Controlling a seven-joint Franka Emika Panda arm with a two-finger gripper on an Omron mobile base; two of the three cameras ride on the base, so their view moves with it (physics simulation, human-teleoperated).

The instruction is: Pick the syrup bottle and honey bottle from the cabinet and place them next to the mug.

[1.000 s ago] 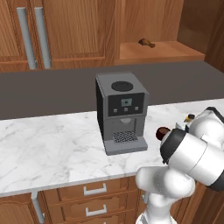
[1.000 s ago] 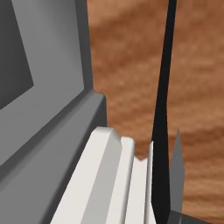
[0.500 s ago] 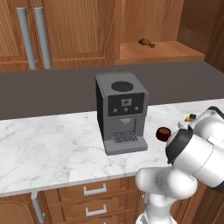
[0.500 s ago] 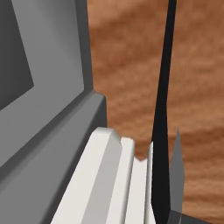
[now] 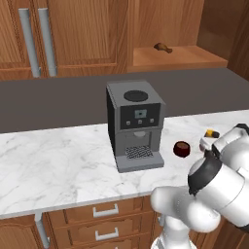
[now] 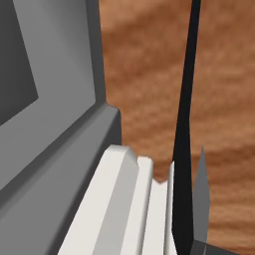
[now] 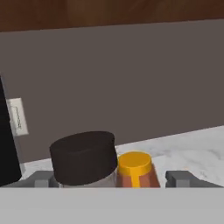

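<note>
In the hand view, the syrup bottle's black cap [image 7: 83, 157] and the honey bottle's yellow top [image 7: 134, 165] stand side by side on the marble counter. My gripper [image 7: 113, 178] is open, with one grey fingertip [image 7: 43, 178] on each side of the pair and a gap around them. From the left base view, the small dark mug [image 5: 182, 148] sits on the counter right of the coffee machine. A bit of yellow and black top [image 5: 211, 133] peeks out just right of the mug, behind my arm. The cabinet shelf [image 5: 194, 56] is open at the upper right.
The grey coffee machine [image 5: 135, 124] stands mid-counter, left of the mug, and another grey thing looms close in the right base view [image 6: 50, 124]. A small brown item [image 5: 163, 47] lies on the cabinet shelf. Closed doors with grey handles [image 5: 39, 41] are at the upper left.
The gripper has gone from shut to open. The arm has drawn back a little to the right, uncovering the mug fully.
</note>
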